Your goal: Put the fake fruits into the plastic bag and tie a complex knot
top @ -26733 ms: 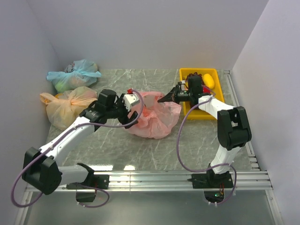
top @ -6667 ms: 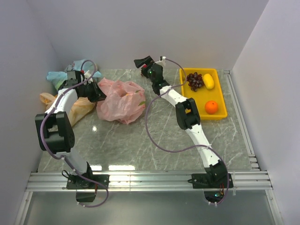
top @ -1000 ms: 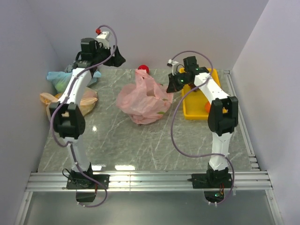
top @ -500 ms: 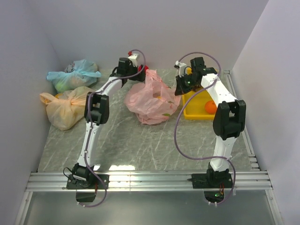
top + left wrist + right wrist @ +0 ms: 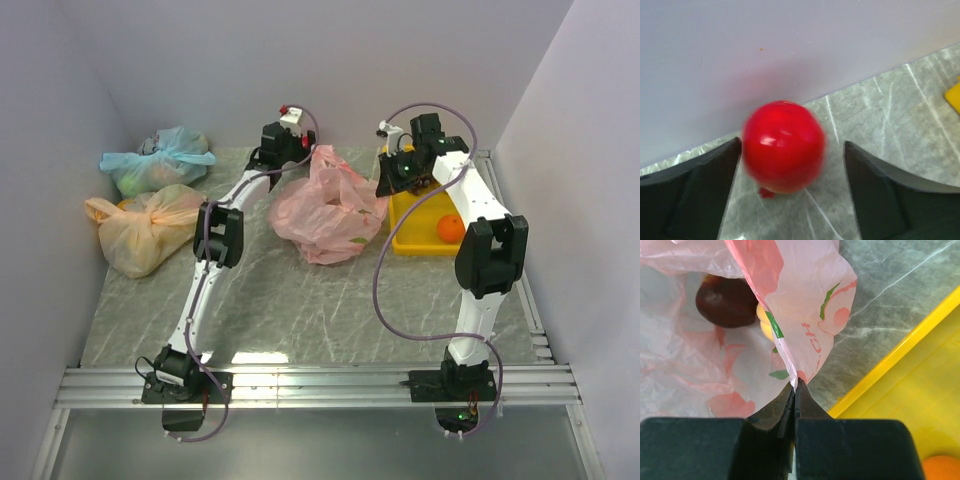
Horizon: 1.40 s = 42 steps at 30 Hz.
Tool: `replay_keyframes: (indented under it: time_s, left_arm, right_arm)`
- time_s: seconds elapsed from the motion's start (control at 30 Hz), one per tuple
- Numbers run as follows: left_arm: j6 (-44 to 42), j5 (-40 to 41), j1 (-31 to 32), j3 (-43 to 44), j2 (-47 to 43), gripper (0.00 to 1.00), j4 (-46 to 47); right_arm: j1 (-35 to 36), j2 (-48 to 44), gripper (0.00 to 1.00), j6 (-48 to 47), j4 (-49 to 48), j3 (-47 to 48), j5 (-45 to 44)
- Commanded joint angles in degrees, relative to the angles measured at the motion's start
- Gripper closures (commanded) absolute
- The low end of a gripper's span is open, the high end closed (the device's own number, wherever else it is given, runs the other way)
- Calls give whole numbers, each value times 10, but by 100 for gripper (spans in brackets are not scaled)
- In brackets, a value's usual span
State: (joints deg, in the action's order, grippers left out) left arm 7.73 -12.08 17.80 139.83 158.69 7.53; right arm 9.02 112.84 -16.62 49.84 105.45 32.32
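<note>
Salmon-pink plastic bag (image 5: 325,205) sits crumpled at the back middle of the table, just left of the yellow tray (image 5: 420,238). My right gripper (image 5: 795,386) is pinched fully closed on the bag's rim, a thin fold of printed film caught between the tips and held up. Through the right wrist camera I look into the mouth of the bag: a dark purple fruit (image 5: 726,300) lies inside, with a yellow fruit (image 5: 763,322) partly hidden behind the raised film. One orange (image 5: 451,228) rests in the tray.

My left gripper (image 5: 790,156) is spread wide by the back wall, and a red fruit (image 5: 783,146) lies between its fingers (image 5: 700,185) on the table. The fruit is blurred; it sits close to the left finger with a clear gap to the other, and I cannot tell whether it touches.

The table (image 5: 300,300) is grey veined marble. A blue-green tied bag (image 5: 160,158) and a peach-orange tied bag (image 5: 148,228) lie together at its far left. Plain pale walls (image 5: 340,60) close in the back and sides, and a metal rail (image 5: 320,383) carrying both arm bases runs along the near edge.
</note>
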Motion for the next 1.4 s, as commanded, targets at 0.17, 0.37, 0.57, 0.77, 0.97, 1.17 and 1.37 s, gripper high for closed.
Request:
replay_keyframes:
  time_s: [0.17, 0.37, 0.57, 0.77, 0.97, 1.17, 1.37]
  left_arm:
    - [-44, 0, 14, 48, 21, 24, 42]
    - [-53, 25, 13, 29, 4, 61, 13]
    - [-31, 18, -6, -22, -39, 94, 24]
    - [-4, -39, -29, -93, -125, 100, 83]
    - [16, -89, -40, -184, -222, 99, 98]
    - [91, -176, -65, -240, -332, 99, 99]
    - [106, -341, -74, -290, -445, 100, 33]
  right_arm:
    - [-5, 4, 100, 22, 17, 63, -2]
    - [-5, 10, 100, 26, 15, 71, -1]
    - [-4, 4, 100, 19, 5, 49, 3]
    - [-2, -2, 100, 7, -16, 23, 11]
    - [1, 1, 100, -2, -33, 19, 19]
    - [21, 7, 100, 10, -68, 31, 35]
    - [36, 6, 100, 38, -119, 28, 56]
